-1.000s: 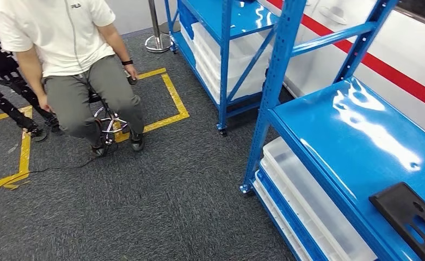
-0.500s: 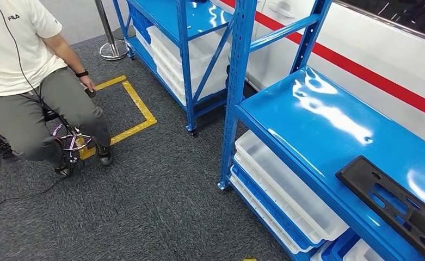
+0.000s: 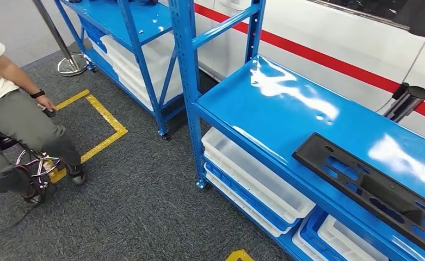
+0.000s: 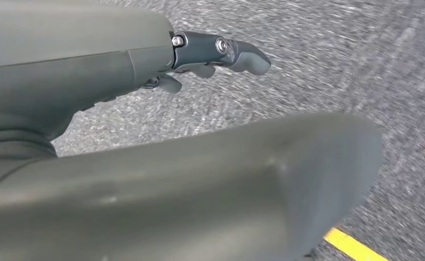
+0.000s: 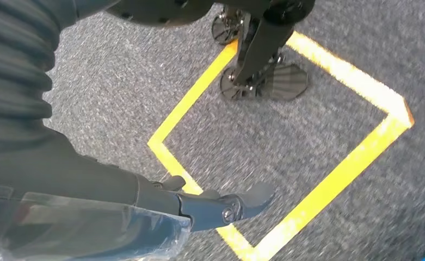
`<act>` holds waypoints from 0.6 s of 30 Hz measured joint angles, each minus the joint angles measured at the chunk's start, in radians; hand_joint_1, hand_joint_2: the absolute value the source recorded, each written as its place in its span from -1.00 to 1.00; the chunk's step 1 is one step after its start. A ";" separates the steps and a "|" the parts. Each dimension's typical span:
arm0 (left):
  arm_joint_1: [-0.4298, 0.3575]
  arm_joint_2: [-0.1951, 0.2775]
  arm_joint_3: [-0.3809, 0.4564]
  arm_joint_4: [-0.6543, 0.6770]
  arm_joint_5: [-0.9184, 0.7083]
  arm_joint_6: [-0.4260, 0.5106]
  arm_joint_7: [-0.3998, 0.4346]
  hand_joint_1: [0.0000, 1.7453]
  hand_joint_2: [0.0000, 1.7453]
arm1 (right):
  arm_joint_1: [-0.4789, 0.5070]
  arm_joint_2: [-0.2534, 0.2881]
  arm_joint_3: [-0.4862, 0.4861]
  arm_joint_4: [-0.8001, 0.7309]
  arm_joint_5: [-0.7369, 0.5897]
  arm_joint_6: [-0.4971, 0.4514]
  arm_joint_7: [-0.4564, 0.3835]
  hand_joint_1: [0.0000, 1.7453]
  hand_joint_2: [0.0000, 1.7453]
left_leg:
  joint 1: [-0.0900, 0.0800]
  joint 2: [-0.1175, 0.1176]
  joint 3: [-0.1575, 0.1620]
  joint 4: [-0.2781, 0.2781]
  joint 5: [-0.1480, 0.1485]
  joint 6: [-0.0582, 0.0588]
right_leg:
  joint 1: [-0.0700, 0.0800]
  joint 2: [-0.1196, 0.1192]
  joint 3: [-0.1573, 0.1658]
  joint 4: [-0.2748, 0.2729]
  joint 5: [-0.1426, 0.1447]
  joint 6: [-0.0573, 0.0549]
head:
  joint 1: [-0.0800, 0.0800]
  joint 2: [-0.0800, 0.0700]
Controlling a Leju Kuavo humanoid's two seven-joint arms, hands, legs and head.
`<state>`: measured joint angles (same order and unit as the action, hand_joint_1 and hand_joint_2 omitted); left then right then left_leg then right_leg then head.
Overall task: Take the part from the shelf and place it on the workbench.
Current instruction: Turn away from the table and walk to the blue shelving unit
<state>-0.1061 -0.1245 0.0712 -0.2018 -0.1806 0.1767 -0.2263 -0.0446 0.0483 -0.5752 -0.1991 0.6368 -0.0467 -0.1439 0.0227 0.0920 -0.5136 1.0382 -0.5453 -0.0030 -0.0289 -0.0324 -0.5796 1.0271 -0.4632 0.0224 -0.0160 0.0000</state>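
Note:
A long black flat part (image 3: 373, 185) with cut-outs lies on the glossy top level of the blue shelf (image 3: 270, 103), at the right of the head view and running off the lower right corner. My left hand (image 4: 117, 65) hangs over grey carpet with its fingers (image 4: 237, 54) stretched out and nothing in it. My right hand (image 5: 145, 201) also hangs above the carpet, fingers (image 5: 242, 204) extended and empty, over yellow floor tape (image 5: 330, 185). Both hands are well away from the part.
White bins (image 3: 253, 174) fill the shelf's lower levels. A second blue rack (image 3: 123, 22) stands further back. A person (image 3: 14, 119) sits on a stool at the left, beside yellow floor tape (image 3: 104, 117) and a post base (image 3: 71, 64). A black cylinder (image 3: 406, 100) stands behind the shelf.
The camera has turned toward the shelf: the whole picture has shifted left, more of the black part has come into view, and the seated person now sits at the left edge.

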 joint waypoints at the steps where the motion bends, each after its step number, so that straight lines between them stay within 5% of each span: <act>1: -0.001 0.000 0.000 0.000 0.000 0.000 0.000 -1.00 -1.00 | -0.001 0.000 -0.001 0.000 0.000 0.000 0.000 -1.00 1.00 | 0.003 -0.027 -0.016 0.038 -0.025 -0.003 | -0.002 0.011 0.002 -0.001 0.002 -0.008 | -0.001 0.000; 3: 0.002 0.000 0.000 0.000 0.000 0.000 0.001 -1.00 -1.00 | -0.003 0.000 -0.002 0.000 0.000 -0.001 0.000 -1.00 1.00 | 0.004 -0.076 -0.078 0.167 -0.092 -0.004 | 0.002 0.034 0.000 -0.001 0.003 -0.019 | -0.003 0.000; 5: 0.005 0.000 0.000 0.001 0.000 0.001 0.002 -1.00 -1.00 | -0.004 0.001 -0.003 0.000 0.000 -0.001 0.000 -1.00 1.00 | 0.004 -0.090 -0.135 0.262 -0.116 -0.001 | 0.006 0.063 0.000 0.000 0.004 -0.022 | -0.003 0.000; 7: 0.006 0.000 0.000 0.001 0.000 0.002 0.004 -1.00 -1.00 | -0.002 0.002 -0.003 0.000 -0.001 -0.001 0.000 -1.00 1.00 | 0.004 -0.097 -0.124 0.213 -0.060 0.006 | 0.009 0.092 0.002 0.000 0.005 -0.023 | -0.003 0.000; 10: 0.005 0.001 0.000 0.001 0.000 0.004 0.006 -1.00 -1.00 | -0.003 0.003 -0.003 0.000 -0.001 -0.001 0.000 -1.00 1.00 | 0.002 -0.148 -0.047 0.031 0.034 0.019 | 0.012 0.128 0.003 0.001 0.006 -0.017 | -0.003 0.000; 13: 0.002 0.001 0.001 0.001 0.000 0.006 0.007 -1.00 -1.00 | -0.003 0.004 -0.004 0.000 0.000 -0.001 0.000 -1.00 1.00 | -0.008 -0.145 -0.036 -0.003 0.044 0.028 | 0.012 0.152 -0.010 -0.004 0.014 0.002 | -0.003 0.000; 14: 0.000 0.000 0.001 0.001 0.000 0.006 0.008 -1.00 -1.00 | -0.003 0.003 -0.004 0.000 0.001 -0.001 0.000 -1.00 1.00 | -0.009 -0.134 -0.035 -0.009 0.049 0.034 | 0.012 0.151 -0.014 -0.002 0.015 0.008 | -0.003 0.000; 16: -0.001 -0.001 0.002 0.000 -0.001 0.007 0.008 -1.00 -1.00 | -0.002 0.004 -0.005 0.000 0.002 -0.001 0.000 -1.00 1.00 | -0.007 -0.110 -0.032 -0.023 0.061 0.050 | 0.016 0.112 -0.042 0.044 -0.010 0.008 | 0.000 0.000; 18: 0.001 -0.002 0.002 0.001 -0.002 0.008 0.009 -1.00 -1.00 | -0.005 0.004 -0.007 0.000 0.004 -0.001 0.000 -1.00 1.00 | -0.008 -0.083 -0.034 -0.027 0.064 0.058 | 0.017 0.061 -0.102 0.164 -0.067 0.000 | 0.005 0.000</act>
<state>-0.1056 -0.1261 0.0730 -0.2012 -0.1825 0.1852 -0.2176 -0.0495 0.0525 -0.5823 -0.1987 0.6410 -0.0476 -0.1438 0.0146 0.0095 -0.5471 1.0110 -0.4813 0.0550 -0.0123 0.0290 -0.6812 1.1909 -0.5299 0.0225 -0.0107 0.0000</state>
